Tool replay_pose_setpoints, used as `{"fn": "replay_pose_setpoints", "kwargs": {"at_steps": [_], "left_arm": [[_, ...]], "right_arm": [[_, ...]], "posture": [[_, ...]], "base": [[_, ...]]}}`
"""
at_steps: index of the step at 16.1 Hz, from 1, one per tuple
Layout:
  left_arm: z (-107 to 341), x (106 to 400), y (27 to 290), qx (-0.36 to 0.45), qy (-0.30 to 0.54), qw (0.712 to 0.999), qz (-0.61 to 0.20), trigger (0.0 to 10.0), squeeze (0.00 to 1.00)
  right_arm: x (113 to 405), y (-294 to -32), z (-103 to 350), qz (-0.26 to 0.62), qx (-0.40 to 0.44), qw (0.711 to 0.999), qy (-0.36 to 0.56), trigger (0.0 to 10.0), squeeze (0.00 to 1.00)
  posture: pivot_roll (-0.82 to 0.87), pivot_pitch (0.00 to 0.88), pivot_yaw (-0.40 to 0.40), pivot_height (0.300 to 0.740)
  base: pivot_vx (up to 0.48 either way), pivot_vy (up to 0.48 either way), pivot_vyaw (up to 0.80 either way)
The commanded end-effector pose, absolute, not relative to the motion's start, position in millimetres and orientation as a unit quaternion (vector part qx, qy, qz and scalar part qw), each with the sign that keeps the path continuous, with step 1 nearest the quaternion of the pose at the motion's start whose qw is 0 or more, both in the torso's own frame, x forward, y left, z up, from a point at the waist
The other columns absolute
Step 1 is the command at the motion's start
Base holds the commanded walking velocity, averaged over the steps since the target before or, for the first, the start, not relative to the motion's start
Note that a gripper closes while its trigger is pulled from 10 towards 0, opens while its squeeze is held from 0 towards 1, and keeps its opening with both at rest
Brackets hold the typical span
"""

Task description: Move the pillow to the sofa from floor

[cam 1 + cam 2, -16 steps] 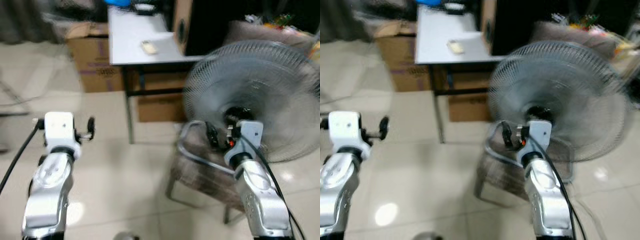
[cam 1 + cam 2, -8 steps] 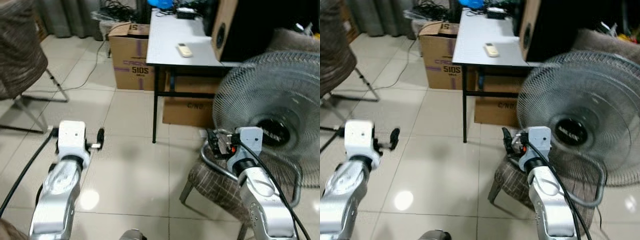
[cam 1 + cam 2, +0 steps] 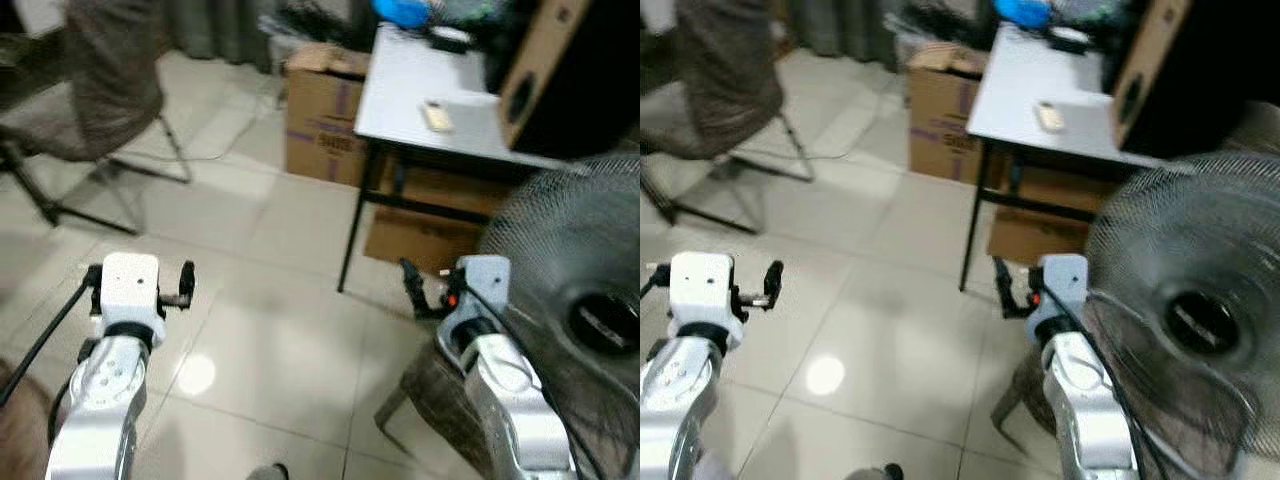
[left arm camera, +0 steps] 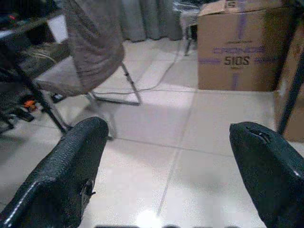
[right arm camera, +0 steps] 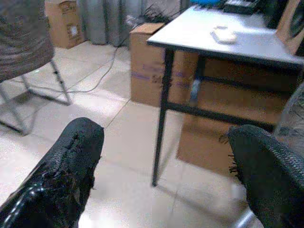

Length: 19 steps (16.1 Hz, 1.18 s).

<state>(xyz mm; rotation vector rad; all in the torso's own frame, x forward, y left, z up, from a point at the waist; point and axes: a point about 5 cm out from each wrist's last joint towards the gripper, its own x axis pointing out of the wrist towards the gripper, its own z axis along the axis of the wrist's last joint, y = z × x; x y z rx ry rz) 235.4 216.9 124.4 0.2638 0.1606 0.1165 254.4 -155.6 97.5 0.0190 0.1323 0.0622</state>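
My left gripper (image 3: 140, 283) is held out low over the pale tiled floor (image 3: 280, 340), open, with nothing between its fingers (image 4: 71, 166). My right gripper (image 3: 440, 295) is also open and empty, held in front of a large standing fan (image 3: 580, 300). In the right wrist view its fingers (image 5: 71, 161) frame a grey table's legs and a cardboard box beyond.
A brown fabric chair (image 3: 100, 90) on metal legs stands at the far left. A cardboard box (image 3: 325, 125) sits beside the grey table (image 3: 440, 110), which carries a remote (image 3: 437, 117) and a speaker (image 3: 560, 70). A checked stool (image 3: 440, 400) is under the fan.
The camera has swung left: the fan and table slid to the right and the brown chair came in at the left. Both grippers stay open and empty.
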Motion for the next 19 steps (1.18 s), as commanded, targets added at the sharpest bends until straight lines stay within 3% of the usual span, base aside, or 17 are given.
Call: {"fn": "replay_pose_setpoints", "kwargs": {"at_steps": [1, 11, 19], "left_arm": [[125, 237, 211, 0.139, 0.076, 0.986, 0.045, 10.0, 0.00], [126, 248, 208, 0.135, 0.069, 0.988, 0.034, 10.0, 0.00], [131, 251, 208, 0.127, 0.047, 0.990, 0.030, 10.0, 0.00]], "right_arm": [[253, -167, 94, 0.000, -0.002, 0.997, 0.071, 10.0, 1.00], [256, -161, 101, -0.027, 0.081, 0.994, 0.069, 10.0, 1.00], [265, -159, 103, -0.009, 0.001, 0.998, 0.067, 10.0, 1.00]], "posture": [[0.14, 0.000, -0.063, 0.740], [0.10, 0.000, -0.031, 0.740], [0.10, 0.000, -0.032, 0.740]], "base": [[0.000, 0.000, 0.80], [0.000, 0.000, 0.80], [0.000, 0.000, 0.63]]}}
